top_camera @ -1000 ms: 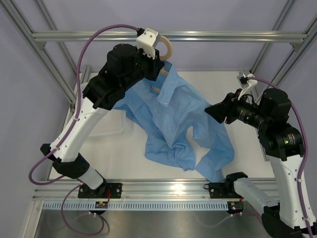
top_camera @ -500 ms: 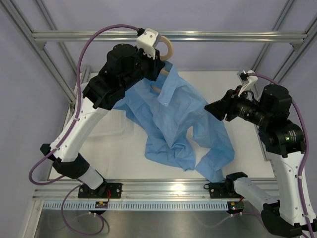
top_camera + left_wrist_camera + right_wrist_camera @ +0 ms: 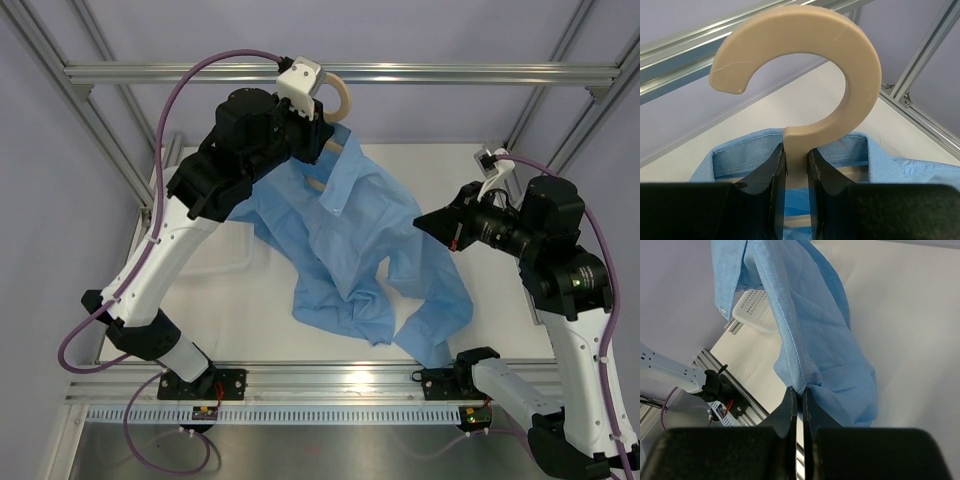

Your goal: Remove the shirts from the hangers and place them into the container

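My left pincer (image 3: 796, 156) clamps the stiff hanger (image 3: 840, 60) by its neck, with the hook just above. My right pincer (image 3: 801, 394) is pinched shut on the shirt (image 3: 815, 335) at its seamed edge, and the cloth trails away from the tips. The cloth is thin, limp and light, so I judge the seam grips best.

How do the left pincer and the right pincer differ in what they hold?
The left pincer clamps the beige hanger below its hook; the right pincer pinches a hem of the blue shirt. The left jaws stand apart around the hanger; the right jaws nearly touch. Both are shut on something.
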